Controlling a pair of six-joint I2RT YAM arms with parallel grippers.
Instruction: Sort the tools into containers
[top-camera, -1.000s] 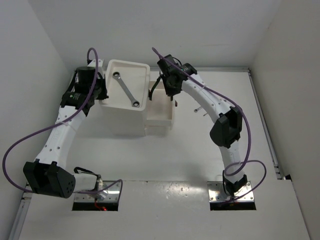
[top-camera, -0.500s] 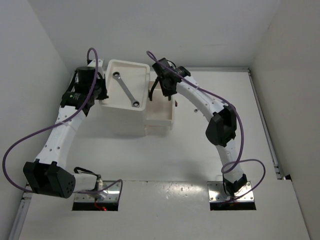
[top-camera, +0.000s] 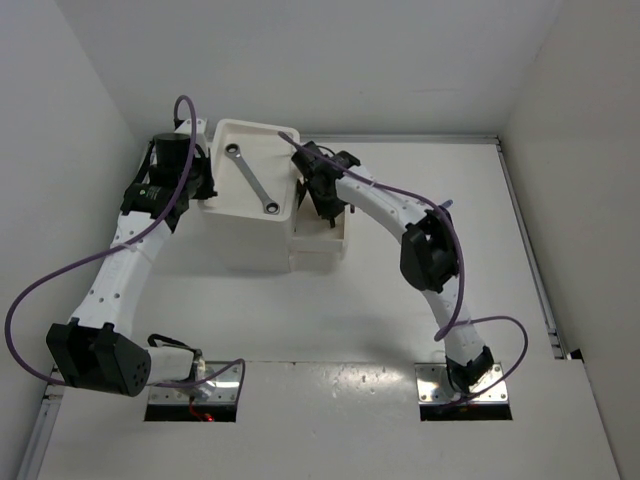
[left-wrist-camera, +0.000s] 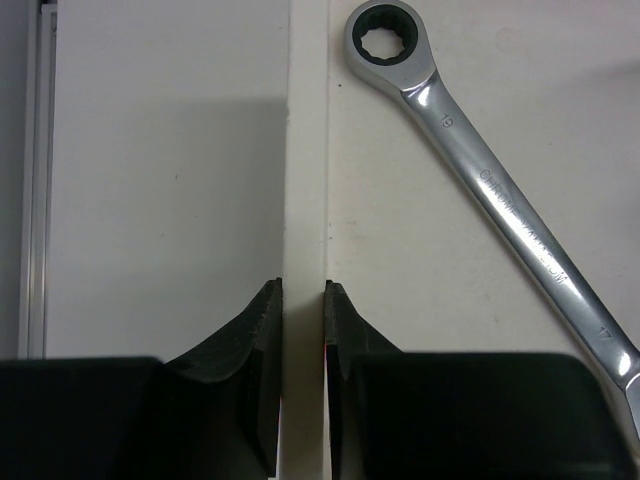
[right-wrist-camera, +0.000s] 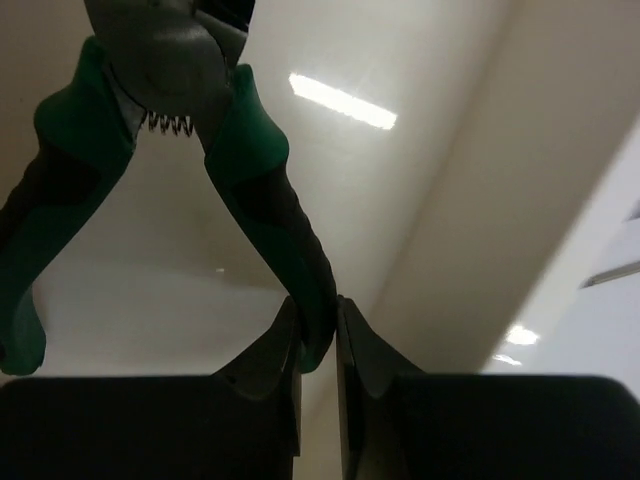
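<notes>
**Swung left and nearer, grip unchanged**

Moved left and toward the near side over the last second, carrying the right gripper (right-wrist-camera: 318, 305) from beyond the unit's far right corner to a spot above the pulled-out white plastic drawer (top-camera: 336, 240). Elbow folded in tighter than before. Fingers pressed together on one handle of the green-handled steel pliers (right-wrist-camera: 262, 185), pinching it close to its tip. Other handle splayed free to the left in the wrist view, with the spring showing between the two and the grey head pointing away from the fingers.

Drawer drawn out on the right side of the white boxy plastic drawer unit (top-camera: 245, 250).

No shift on the left side: left gripper (left-wrist-camera: 303, 290) as a second ago, clamped on the left rim of the shallow white tray top (top-camera: 256, 127), one finger on each side of the thin wall.

Lying flat in that tray, a slim silver ring wrench (left-wrist-camera: 500, 190), set diagonally from far left to near right, well apart from both grippers.
</notes>
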